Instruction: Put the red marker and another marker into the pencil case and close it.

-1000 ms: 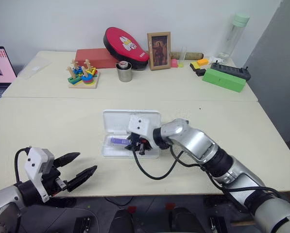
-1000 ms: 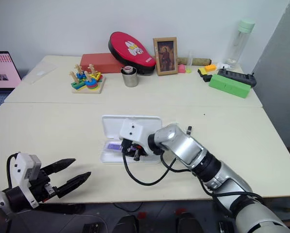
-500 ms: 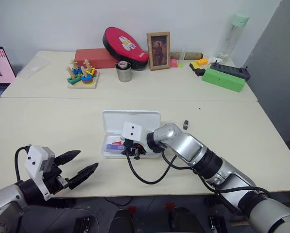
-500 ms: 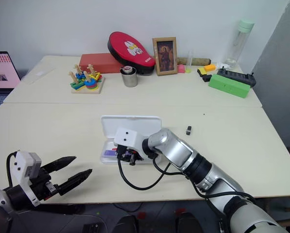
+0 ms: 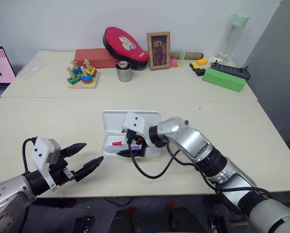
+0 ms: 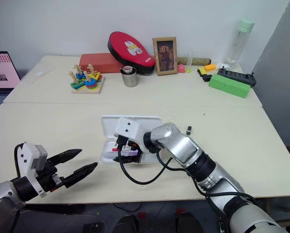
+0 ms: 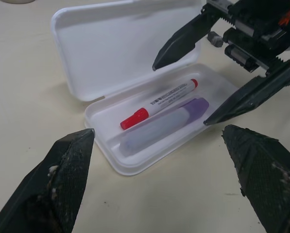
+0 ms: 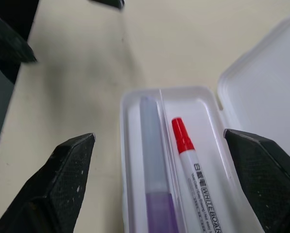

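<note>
The pencil case (image 5: 116,120) lies open in the middle of the near table, its lid flat behind the tray. In the tray the red marker (image 7: 159,104) and the other marker, a purple highlighter (image 7: 160,126), lie side by side. The right wrist view shows the red marker (image 8: 192,158) and the highlighter (image 8: 151,145) from close above. My right gripper (image 5: 127,146) hangs just over the tray, open, holding nothing. My left gripper (image 5: 93,153) is open near the front edge, left of the case and apart from it.
A small black object (image 6: 188,129) lies right of the case. On the far table are a peg stacking toy (image 5: 82,75), a metal cup (image 5: 124,72), a red box (image 5: 95,57), a picture frame (image 5: 159,43), a green box (image 5: 224,79) and a bottle (image 5: 234,34). A laptop (image 5: 0,65) is at far left.
My right gripper has opened and lifted a little off the tray, leaving the purple highlighter lying beside the red marker. My left gripper has edged up toward the case.
</note>
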`<action>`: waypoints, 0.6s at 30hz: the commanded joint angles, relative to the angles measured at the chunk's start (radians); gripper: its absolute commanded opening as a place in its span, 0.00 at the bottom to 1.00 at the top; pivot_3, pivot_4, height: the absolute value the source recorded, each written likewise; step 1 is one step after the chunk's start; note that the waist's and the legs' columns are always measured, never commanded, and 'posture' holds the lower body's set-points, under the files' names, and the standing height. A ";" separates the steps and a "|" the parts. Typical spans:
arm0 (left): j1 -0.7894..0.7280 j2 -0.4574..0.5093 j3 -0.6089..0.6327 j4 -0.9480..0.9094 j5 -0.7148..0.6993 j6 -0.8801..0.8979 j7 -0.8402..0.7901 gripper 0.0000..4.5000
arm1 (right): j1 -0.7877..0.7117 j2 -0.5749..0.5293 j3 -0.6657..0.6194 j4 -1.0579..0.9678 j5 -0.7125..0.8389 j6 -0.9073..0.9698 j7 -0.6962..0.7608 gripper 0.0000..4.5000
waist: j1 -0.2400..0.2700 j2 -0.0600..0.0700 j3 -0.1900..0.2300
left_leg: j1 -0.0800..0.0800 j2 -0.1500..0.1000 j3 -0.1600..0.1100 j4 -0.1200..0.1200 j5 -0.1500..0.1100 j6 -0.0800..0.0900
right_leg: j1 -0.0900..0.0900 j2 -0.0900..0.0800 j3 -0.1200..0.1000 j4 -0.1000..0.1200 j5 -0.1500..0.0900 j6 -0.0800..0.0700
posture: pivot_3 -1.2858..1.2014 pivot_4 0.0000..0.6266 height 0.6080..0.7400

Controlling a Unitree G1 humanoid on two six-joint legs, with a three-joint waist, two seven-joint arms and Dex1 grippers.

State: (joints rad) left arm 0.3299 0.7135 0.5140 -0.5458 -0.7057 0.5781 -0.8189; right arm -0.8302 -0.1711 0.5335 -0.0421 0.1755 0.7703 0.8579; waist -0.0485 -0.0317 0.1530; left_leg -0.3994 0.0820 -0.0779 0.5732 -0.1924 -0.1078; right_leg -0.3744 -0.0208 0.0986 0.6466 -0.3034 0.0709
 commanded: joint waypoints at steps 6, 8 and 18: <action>-0.311 -0.018 -0.236 0.049 0.004 0.000 0.001 1.00 | 0.121 -0.208 -0.308 -0.293 0.173 0.275 -0.024 0.99 | 0.024 0.000 0.000 | 0.000 0.000 0.000 0.001 0.000 0.000 | 0.001 0.000 0.000 -0.001 0.000 0.001 | 0.52 0.24 1.00; -0.399 -0.047 -0.295 0.088 0.015 -0.004 0.005 1.00 | 0.145 -0.238 -0.336 -0.314 0.171 0.319 -0.068 0.99 | 0.025 -0.001 0.000 | 0.000 -0.001 -0.001 0.001 0.000 0.000 | 0.001 0.000 0.000 -0.001 0.001 0.002 | 0.52 0.24 1.00; -0.704 -0.213 -0.531 0.294 0.116 -0.081 -0.030 1.00 | 0.152 -0.149 -0.477 -0.069 -0.025 0.389 -0.524 0.99 | 0.003 -0.003 -0.002 | -0.001 -0.002 -0.001 0.001 0.000 0.001 | 0.005 0.001 0.002 0.000 0.002 0.003 | 0.52 0.24 1.00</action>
State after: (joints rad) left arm -0.3395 0.5220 0.0082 -0.2616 -0.6088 0.5364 -0.8369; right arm -0.6582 -0.3436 0.0838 -0.1367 0.1844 1.1870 0.4094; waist -0.0459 -0.0343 0.1505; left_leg -0.4008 0.0801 -0.0789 0.5740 -0.1921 -0.1070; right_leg -0.3697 -0.0202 0.1004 0.6459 -0.3016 0.0734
